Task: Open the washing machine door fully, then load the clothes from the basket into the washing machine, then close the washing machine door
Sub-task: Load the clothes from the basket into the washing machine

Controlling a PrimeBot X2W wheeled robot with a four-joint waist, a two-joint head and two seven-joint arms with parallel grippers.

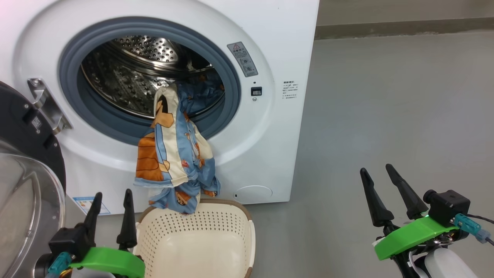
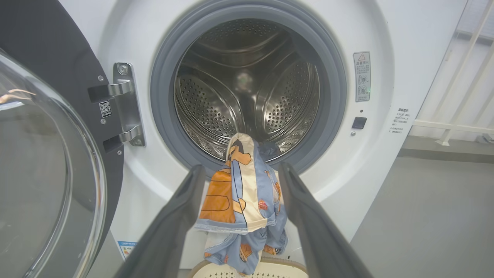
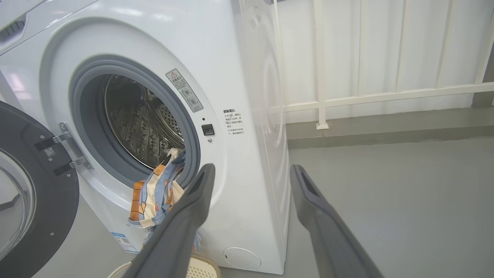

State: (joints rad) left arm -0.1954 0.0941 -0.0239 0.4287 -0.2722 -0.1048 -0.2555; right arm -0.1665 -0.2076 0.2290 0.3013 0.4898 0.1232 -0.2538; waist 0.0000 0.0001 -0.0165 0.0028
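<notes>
The white washing machine (image 1: 270,46) stands with its door (image 1: 27,162) swung open to the left. The clothes (image 1: 173,154), light blue and cream with orange prints, hang from the drum over the grey rubber ring, their lower end dangling just above the cream basket (image 1: 231,231) on the floor below. My left gripper (image 1: 112,195) stands open low at the left beside the basket, holding nothing. My right gripper (image 1: 376,170) stands open over bare floor at the right. In the left wrist view the clothes (image 2: 239,200) hang between the open fingers (image 2: 181,208), farther off.
The open door (image 2: 46,154) with its glass bowl stands close to my left arm. Grey floor (image 1: 386,116) stretches to the right of the machine. A white railing (image 3: 386,92) runs along the wall behind.
</notes>
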